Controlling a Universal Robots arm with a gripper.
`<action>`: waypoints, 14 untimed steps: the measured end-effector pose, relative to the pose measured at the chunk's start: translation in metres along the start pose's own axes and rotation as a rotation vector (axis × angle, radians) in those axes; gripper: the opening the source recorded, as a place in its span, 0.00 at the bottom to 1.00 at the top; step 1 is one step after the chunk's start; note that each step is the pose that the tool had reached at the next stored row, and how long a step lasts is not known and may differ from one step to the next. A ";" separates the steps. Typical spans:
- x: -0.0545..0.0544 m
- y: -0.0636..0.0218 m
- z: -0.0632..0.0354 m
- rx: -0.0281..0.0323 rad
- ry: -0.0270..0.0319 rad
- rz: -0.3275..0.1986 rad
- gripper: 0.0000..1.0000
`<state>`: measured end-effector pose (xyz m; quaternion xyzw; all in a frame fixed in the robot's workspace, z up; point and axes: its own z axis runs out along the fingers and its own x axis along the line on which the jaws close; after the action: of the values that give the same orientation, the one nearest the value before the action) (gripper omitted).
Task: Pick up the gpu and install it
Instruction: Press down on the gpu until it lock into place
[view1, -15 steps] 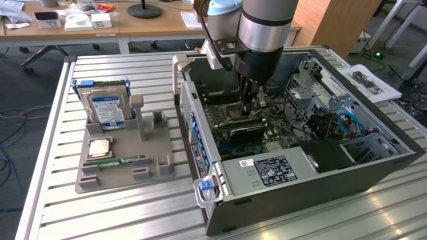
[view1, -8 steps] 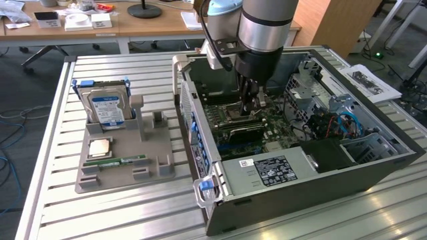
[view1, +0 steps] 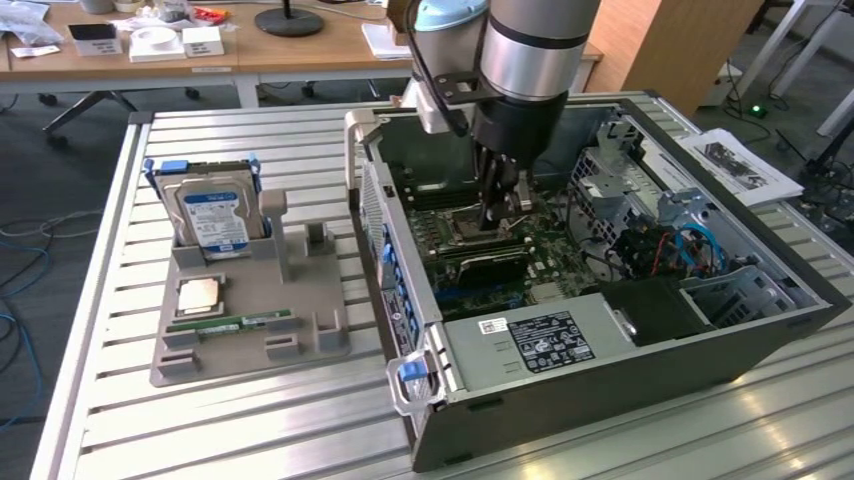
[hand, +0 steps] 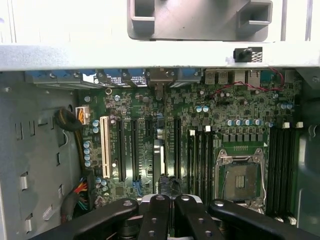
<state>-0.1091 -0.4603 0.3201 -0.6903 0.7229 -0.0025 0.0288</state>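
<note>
The gpu (hand: 159, 150) stands edge-on in the case (view1: 601, 400), upper centre of the exterior view, directly below the gripper (view1: 505, 205). Its long axis runs parallel to the slots (hand: 122, 150) (seating depth cannot be told). The jaws are closed on nothing.

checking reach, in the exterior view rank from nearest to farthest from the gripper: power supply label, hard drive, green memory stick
1. power supply label, inside the case, nearest the gripper
2. hard drive, upright in the holder, exterior view's left
3. green memory stick, flat on the holder's front
</note>
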 end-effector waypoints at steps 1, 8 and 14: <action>-0.001 -0.0006 0.0003 -0.0063 0.0027 0.000 0.11; -0.002 -0.0043 0.0009 -0.0141 0.0057 0.000 0.11; -0.002 -0.0046 0.0068 -0.0138 0.0058 0.000 0.11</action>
<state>-0.1042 -0.4581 0.3136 -0.6903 0.7231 0.0005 0.0219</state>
